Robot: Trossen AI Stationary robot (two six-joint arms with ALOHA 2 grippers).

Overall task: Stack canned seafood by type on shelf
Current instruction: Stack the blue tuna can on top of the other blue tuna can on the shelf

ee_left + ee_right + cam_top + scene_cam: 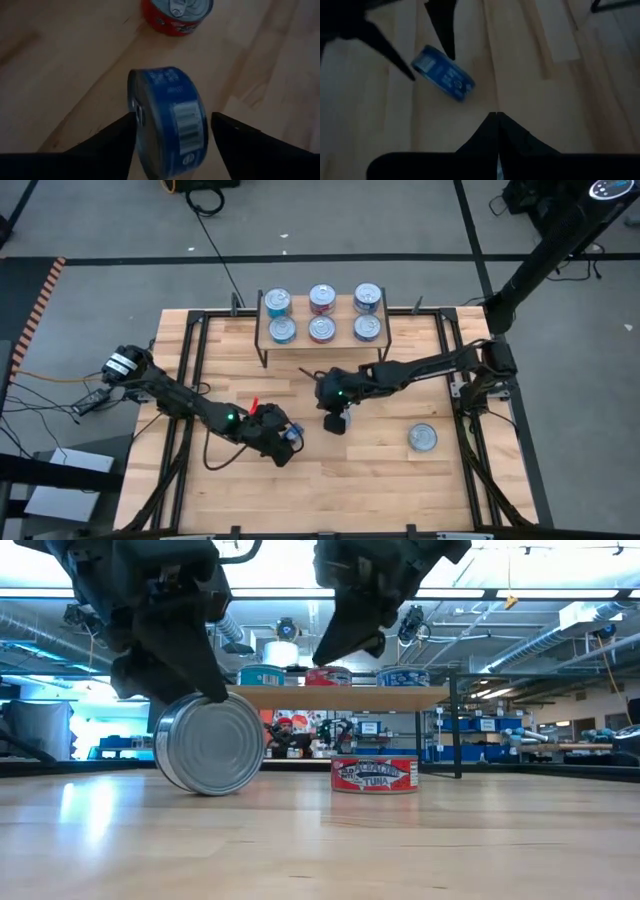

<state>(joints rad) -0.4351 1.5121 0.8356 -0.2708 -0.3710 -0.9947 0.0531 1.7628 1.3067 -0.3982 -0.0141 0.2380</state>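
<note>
Down on the table, in front of the shelf, a blue can stands on its edge between the left gripper's spread fingers. Nearer the shelf hangs the right gripper, fingers pressed together. Six cans sit on the shelf.

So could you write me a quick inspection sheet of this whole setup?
Surface: wooden table, mostly bare.
Job's things: six tins on the shelf, in three pairs; a blue-labelled tin on its edge between the left gripper's fingers; a red tuna tin flat on the table.
Clutter: small red item beside the left arm, kind unclear.
Grippers: left gripper open around the blue tin; right gripper shut, empty, above mid-table.
Cables: black leads on the floor and at the table's left.
Surroundings: workshop with shelving; a person seen in the background.
</note>
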